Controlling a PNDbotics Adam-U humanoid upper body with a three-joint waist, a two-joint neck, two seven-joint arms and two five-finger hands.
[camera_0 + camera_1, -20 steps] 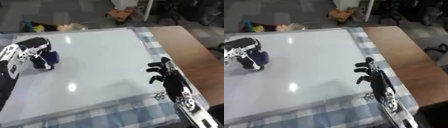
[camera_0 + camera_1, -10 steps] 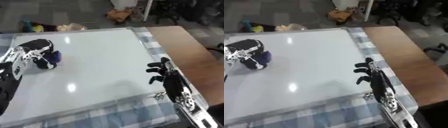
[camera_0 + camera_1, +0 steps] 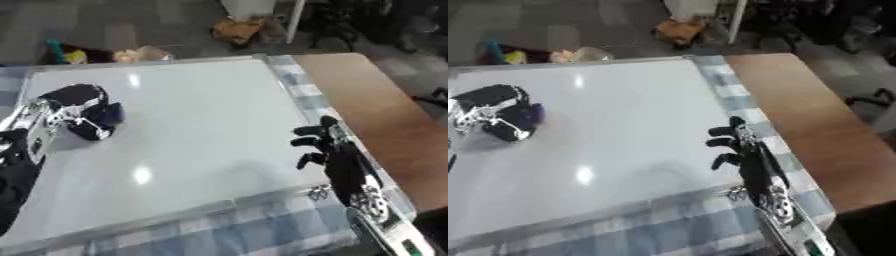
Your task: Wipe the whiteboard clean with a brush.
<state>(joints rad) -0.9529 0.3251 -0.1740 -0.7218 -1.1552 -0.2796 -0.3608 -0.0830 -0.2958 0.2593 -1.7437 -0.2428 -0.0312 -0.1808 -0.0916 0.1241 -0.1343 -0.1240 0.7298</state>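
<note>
The whiteboard (image 3: 201,130) lies flat on the worktop (image 3: 376,115), over a blue-and-white checked cloth (image 3: 262,225) that shows along its near and right edges. Its white surface looks bare of marks and carries a few bright reflections.

Toward the whiteboard's left edge, a little beyond its middle, the left robot hand (image 3: 74,107) has its fingers curled round the brush (image 3: 107,114) — a small dark blue block that sits against the board's surface. The fingers wrap over the top of the brush, so only its right-hand side shows past them; whether its underside lies fully flat on the board cannot be told. The silver and black forearm runs from that robot hand down to the lower left corner of the view.

The right robot hand (image 3: 741,150) is over the whiteboard's right edge, near the board's near corner, well apart from the brush. It stands edge-on with its fingers bent inward toward the board's middle — they hold nothing. It does not touch the board or cloth beneath. Its arm runs back to the lower right corner.

To the right of the whiteboard, past the strip of checked cloth, the worktop shows as bare brown wood.
</note>
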